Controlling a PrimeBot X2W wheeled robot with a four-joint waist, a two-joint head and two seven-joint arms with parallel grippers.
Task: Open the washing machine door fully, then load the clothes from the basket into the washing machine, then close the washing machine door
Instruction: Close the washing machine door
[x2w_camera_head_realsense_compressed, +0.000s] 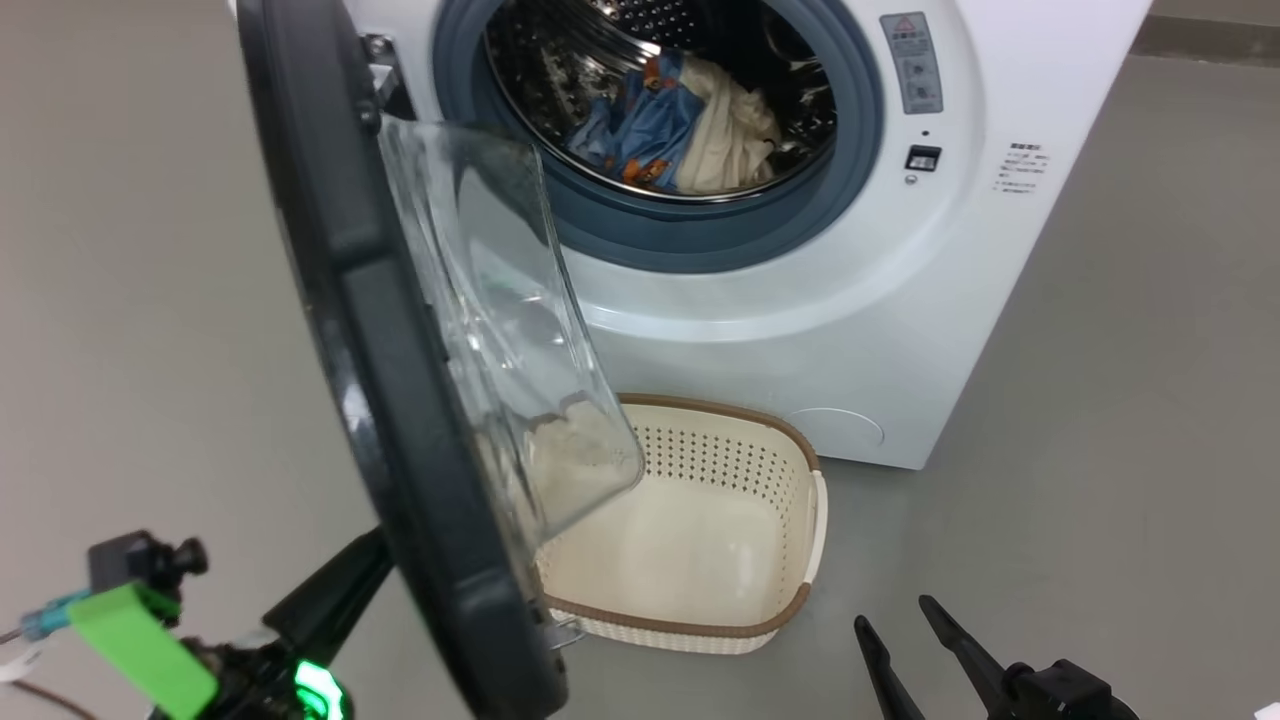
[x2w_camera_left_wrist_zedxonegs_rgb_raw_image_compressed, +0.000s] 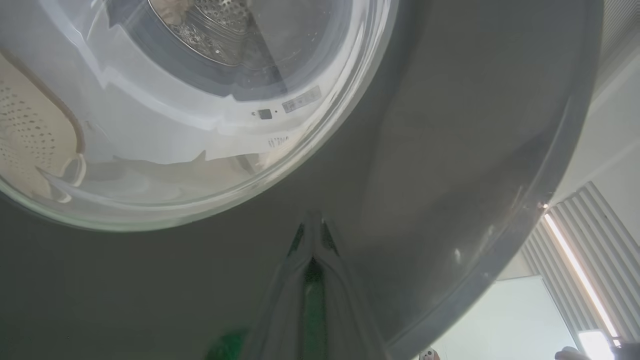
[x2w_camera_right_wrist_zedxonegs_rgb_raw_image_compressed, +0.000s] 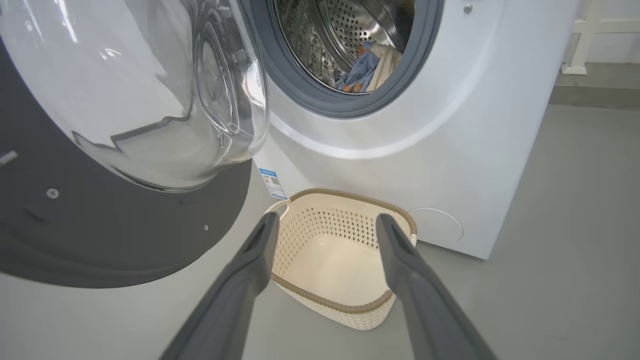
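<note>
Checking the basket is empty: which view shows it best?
The right wrist view: the basket shows almost whole, floor bare. In the head view the door hides its left part; the left wrist view gives a warped slice through the door glass.

- Head view was bright and evenly lit from overhead, only soft shadows on the floor (x2w_camera_head_realsense_compressed: 1100, 400) by the washing machine (x2w_camera_head_realsense_compressed: 800, 340)
- Glass of the washing machine door (x2w_camera_head_realsense_compressed: 340, 260) carried pale reflections and smeared the basket (x2w_camera_head_realsense_compressed: 690, 632) seen through it
- Left wrist view was dim, dark door close to the lens; left gripper (x2w_camera_left_wrist_zedxonegs_rgb_raw_image_compressed: 312, 225) looked soft, out of focus
- Ceiling light strip (x2w_camera_left_wrist_zedxonegs_rgb_raw_image_compressed: 575, 265) at lower right was blown out
- Right wrist view was sharp, edges bowed by the wide lens; glare streaks on the glass, drum (x2w_camera_right_wrist_zedxonegs_rgb_raw_image_compressed: 360, 25) shone
</note>
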